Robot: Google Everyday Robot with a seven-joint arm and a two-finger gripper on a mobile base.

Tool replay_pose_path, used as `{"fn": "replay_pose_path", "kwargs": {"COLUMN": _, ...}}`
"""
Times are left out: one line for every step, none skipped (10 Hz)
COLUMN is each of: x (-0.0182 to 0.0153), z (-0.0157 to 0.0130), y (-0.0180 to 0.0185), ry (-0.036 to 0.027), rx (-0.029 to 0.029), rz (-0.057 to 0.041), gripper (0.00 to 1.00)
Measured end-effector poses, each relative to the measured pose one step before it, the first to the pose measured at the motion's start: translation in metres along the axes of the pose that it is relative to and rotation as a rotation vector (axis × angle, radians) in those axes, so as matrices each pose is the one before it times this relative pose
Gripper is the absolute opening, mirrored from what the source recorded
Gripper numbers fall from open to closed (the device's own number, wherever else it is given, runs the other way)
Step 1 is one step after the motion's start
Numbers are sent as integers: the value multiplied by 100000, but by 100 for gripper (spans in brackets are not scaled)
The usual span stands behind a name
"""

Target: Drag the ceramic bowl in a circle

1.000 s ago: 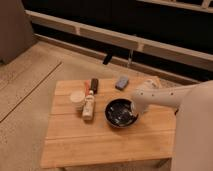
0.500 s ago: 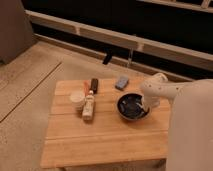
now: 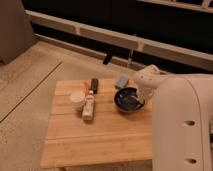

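The ceramic bowl point(image 3: 129, 99) is round, shallow and glossy dark, with pale glints inside. It sits on the wooden table point(image 3: 100, 135) near the right edge. My white arm comes in from the right, and my gripper point(image 3: 140, 95) is at the bowl's right rim, mostly hidden behind the arm's white casing.
A small white cup point(image 3: 77, 99) stands left of centre. A pale bottle point(image 3: 89, 106) lies beside it, a dark bar point(image 3: 94, 85) behind it, and a small blue-grey block point(image 3: 121, 82) behind the bowl. Concrete floor lies left, dark railing behind.
The bowl has moved away from me and to the right across the table, together with the gripper. The arm has swung back with it. Other objects have not moved.
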Motion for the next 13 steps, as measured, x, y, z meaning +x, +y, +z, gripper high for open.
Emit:
{"fn": "replay_pose_path", "kwargs": {"x": 417, "z": -158, "y": 1488, "ry": 569, "rx": -2379, "rz": -2068, "gripper": 0}}
{"fn": "replay_pose_path", "kwargs": {"x": 536, "z": -231, "y": 1767, "ry": 234, "rx": -3405, "rz": -2351, "gripper": 0}}
{"fn": "replay_pose_path", "kwargs": {"x": 1010, "z": -290, "y": 1851, "ry": 784, "rx": -4063, "rz": -2368, "gripper": 0}}
{"fn": "replay_pose_path", "kwargs": {"x": 783, "z": -175, "y": 1061, "ry": 344, "rx": -2452, "rz": -1644, "gripper": 0}}
{"fn": "replay_pose_path", "kwargs": {"x": 1354, "z": -205, "y": 1348, "ry": 129, "rx": -2898, "rz": -2901, "gripper": 0}}
{"fn": "replay_pose_path", "kwargs": {"x": 1702, "z": -168, "y": 1020, "ry": -146, "rx": -2004, "rz": -3571, "gripper": 0}}
{"fn": "replay_pose_path", "kwargs": {"x": 1304, "z": 22, "y": 106, "ry": -587, "rx": 223, "rz": -2324, "gripper": 0}}
{"fn": "replay_pose_path", "kwargs": {"x": 985, "z": -12, "y": -369, "ry": -1000, "rx": 1215, "rz": -1411, "gripper": 0}}
{"fn": "replay_pose_path", "kwargs": {"x": 1016, "z": -19, "y": -843, "ry": -1289, "rx": 2201, "rz": -869, "gripper": 0}}
{"fn": "replay_pose_path", "kwargs": {"x": 924, "z": -150, "y": -1518, "ry": -1729, "rx": 3188, "rz": 339, "gripper": 0}}
{"fn": "replay_pose_path", "kwargs": {"x": 320, "z": -93, "y": -1438, "ry": -962, "rx": 2629, "rz": 1783, "gripper": 0}}
{"fn": "replay_pose_path", "kwargs": {"x": -162, "z": -87, "y": -1220, "ry": -993, "rx": 1888, "rz": 2401, "gripper": 0}}
{"fn": "replay_pose_path", "kwargs": {"x": -888, "z": -74, "y": -2108, "ry": -1548, "rx": 3046, "rz": 5226, "gripper": 0}}
